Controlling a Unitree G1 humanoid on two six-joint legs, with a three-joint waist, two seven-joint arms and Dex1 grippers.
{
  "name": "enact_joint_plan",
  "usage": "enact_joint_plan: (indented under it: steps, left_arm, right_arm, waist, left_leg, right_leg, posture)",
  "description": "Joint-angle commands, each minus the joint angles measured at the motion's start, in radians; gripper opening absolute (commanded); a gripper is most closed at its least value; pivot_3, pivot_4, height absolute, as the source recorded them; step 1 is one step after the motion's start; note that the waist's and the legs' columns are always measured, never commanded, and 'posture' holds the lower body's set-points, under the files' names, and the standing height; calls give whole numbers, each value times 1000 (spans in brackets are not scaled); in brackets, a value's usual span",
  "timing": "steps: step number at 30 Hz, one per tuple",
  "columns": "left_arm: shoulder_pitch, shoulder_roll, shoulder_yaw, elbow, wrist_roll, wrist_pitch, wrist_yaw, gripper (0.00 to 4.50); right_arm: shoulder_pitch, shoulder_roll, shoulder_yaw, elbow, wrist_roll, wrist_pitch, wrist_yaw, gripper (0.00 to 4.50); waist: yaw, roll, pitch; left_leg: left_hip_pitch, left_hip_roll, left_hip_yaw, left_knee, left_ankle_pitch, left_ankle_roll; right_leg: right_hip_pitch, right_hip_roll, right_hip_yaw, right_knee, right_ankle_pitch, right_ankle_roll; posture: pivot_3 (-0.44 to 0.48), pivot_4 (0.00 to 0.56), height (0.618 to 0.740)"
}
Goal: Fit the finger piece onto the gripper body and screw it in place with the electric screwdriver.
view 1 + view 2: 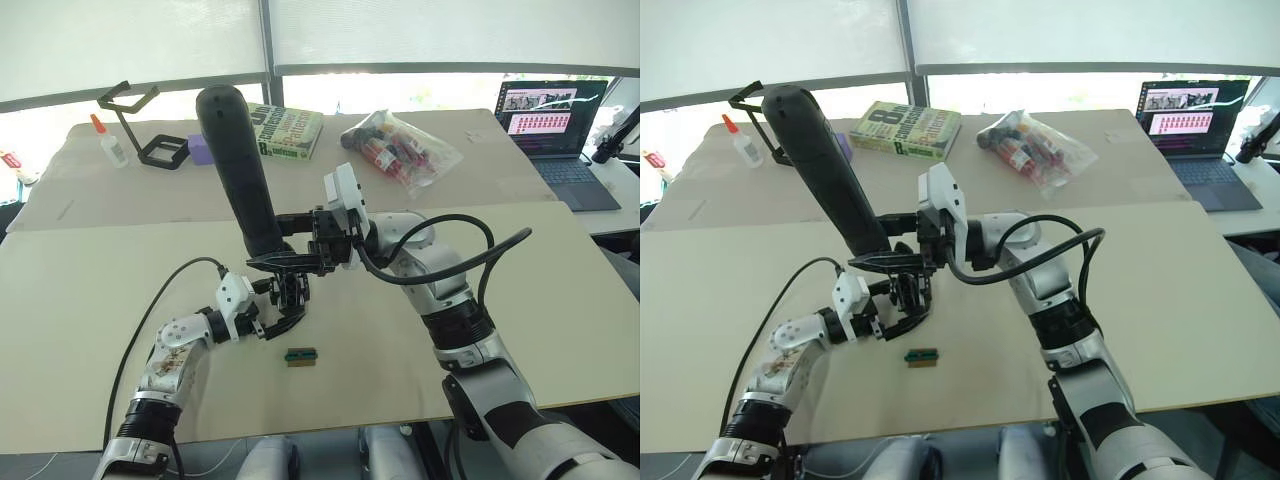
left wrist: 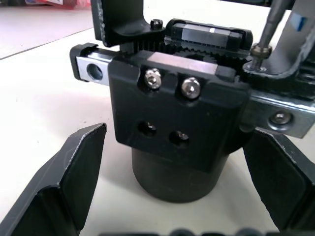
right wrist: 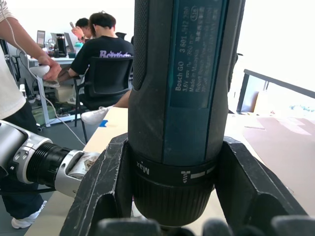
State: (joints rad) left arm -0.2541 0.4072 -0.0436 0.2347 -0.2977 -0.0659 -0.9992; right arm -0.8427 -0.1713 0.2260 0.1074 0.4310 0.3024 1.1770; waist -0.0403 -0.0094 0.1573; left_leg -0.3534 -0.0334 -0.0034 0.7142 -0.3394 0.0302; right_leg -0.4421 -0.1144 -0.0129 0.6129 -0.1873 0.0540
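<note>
On a cream table [image 1: 80,300], the left gripper [image 1: 268,318] reaches in from the robot's left to the gripper body [image 1: 292,290], its black fingers [image 2: 64,187] spread wide on either side of the round base. The left wrist view shows those fingers standing just clear of the base, not clamped on it. That same view also picks out what the head cameras cannot: two silver screws [image 2: 171,82] seated in the body's front plate, two empty holes below them, a toothed rack along the top, and a thin metal bit [image 2: 268,29] meeting a screw head [image 2: 260,50] at the body's upper corner. Whether the finger piece is already mounted there cannot be told.

Just in front of the gripper body, on the robot's side, lies a small green-and-brown block [image 1: 300,356], apart from it.

Above the gripper body rises the electric screwdriver [image 1: 238,170], tilted with its rounded end leaning away to the robot's left. The right gripper [image 1: 310,255] holds it near the lower end; the right wrist view shows both fingers pressed against the tool's collar, with printed lettering readable on the barrel, and people at a desk [image 3: 54,59] beyond.

Behind the gripper body stand a glue bottle [image 1: 108,143], a book [image 1: 288,130] and a bag of small items [image 1: 400,148]; a laptop [image 1: 555,120] sits to the far right.
</note>
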Motion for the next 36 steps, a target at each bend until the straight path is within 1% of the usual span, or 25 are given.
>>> enact_joint_plan:
  steps: [1,2,3,5,7,8,19,30,36]
  left_arm:
    - [-5,-2,-26,7,15,-10,-22,4500]
    - [-2,-1,-27,6,16,-6,-24,4500]
    - [2,0,-27,2,15,-4,-25,4242]
    - [8,3,-27,-2,18,0,-26,3655]
    - [12,6,-29,-4,21,4,-27,2663]
    - [14,7,-32,-7,22,6,-29,2451]
    - [30,3,-43,-27,30,3,-27,2451]
    - [40,-3,-54,-50,40,-4,-13,2451]
    - [45,0,-53,-48,44,-16,-15,2451]
  right_arm:
    - [-7,4,-6,-48,12,-12,0,1954]
    - [-7,4,-6,-48,12,-12,0,1954]
    - [-6,4,-6,-48,12,-12,-1,1954]
    - [-5,4,-6,-49,11,-12,-3,1954]
    - [-3,5,-6,-48,11,-12,-4,1954]
    - [-2,5,-5,-48,10,-13,-5,1954]
    - [12,8,7,-49,5,-12,-8,1954]
    - [53,-6,51,8,-47,6,-22,1954]
    - [73,-14,78,30,-70,26,-35,1954]
  waist:
    - [0,0,0]
    - [0,0,0]
    - [0,0,0]
    - [0,0,0]
    - [0,0,0]
    - [0,0,0]
    - [-1,0,0]
    - [-2,0,-2]
    - [-2,3,-6]
  left_leg:
    - [0,0,0,0,0,0]
    - [0,0,0,0,0,0]
    - [0,0,0,0,0,0]
    - [0,0,0,0,0,0]
    - [0,0,0,0,0,0]
    - [0,0,0,0,0,0]
    - [0,0,-1,0,0,0]
    - [1,0,0,0,0,0]
    - [2,0,-1,-1,0,0]
  right_leg:
    - [0,0,0,0,0,0]
    - [0,0,0,0,0,0]
    - [0,0,0,0,0,0]
    - [0,0,0,0,0,0]
    - [0,0,0,0,0,0]
    - [0,0,0,0,0,0]
    - [0,0,0,0,0,0]
    - [1,0,0,0,0,0]
    - [2,0,0,0,0,0]
  posture:
    - [0,150,740]
    - [0,150,740]
    - [0,150,740]
    - [0,150,740]
    - [0,150,740]
    - [0,150,740]
    - [0,150,740]
    - [0,150,740]
    - [0,150,740]
